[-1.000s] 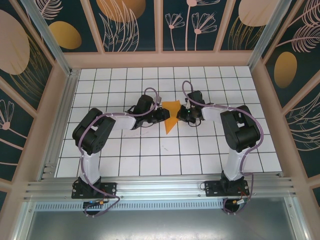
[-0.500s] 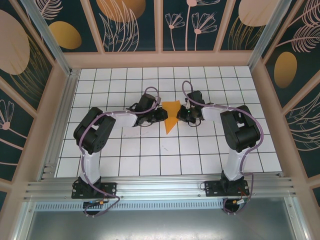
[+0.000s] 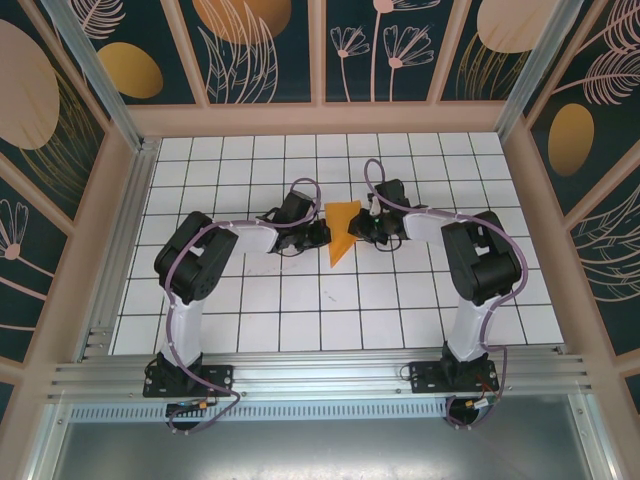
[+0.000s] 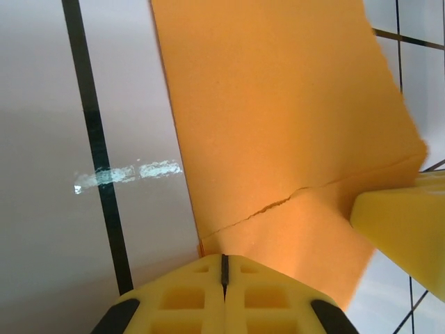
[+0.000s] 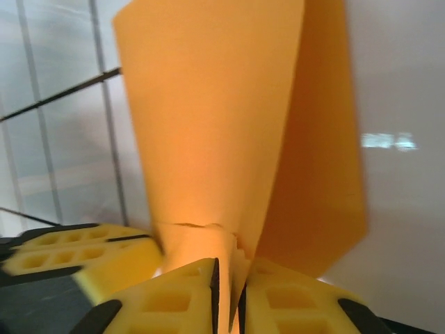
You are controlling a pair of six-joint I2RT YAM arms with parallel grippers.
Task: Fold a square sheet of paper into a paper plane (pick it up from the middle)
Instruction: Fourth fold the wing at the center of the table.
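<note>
The paper plane (image 3: 343,229) is bright-orange paper folded to a pointed wedge, held up between both grippers at mid table, tip toward the near side. My left gripper (image 3: 322,233) meets its left edge. In the left wrist view the yellow jaws (image 4: 224,263) are shut, with the creased paper (image 4: 278,104) running in at their tips. My right gripper (image 3: 360,229) is on the right side. Its jaws (image 5: 228,275) stand a sliver apart with the paper's folded layers (image 5: 208,125) pinched between them. Each wrist view catches one of the other gripper's yellow fingers (image 4: 403,223) (image 5: 76,254).
The white grid table (image 3: 300,300) is fenced by wooden-framed walls with leaf patterns. An aluminium rail (image 3: 320,375) carries both arm bases at the near edge. A small dark mark (image 3: 325,293) lies on a tile in front of the paper.
The left arm has drawn in a little and its gripper has closed in on the paper's left edge. The paper has tilted slightly. The right arm has hardly moved.
</note>
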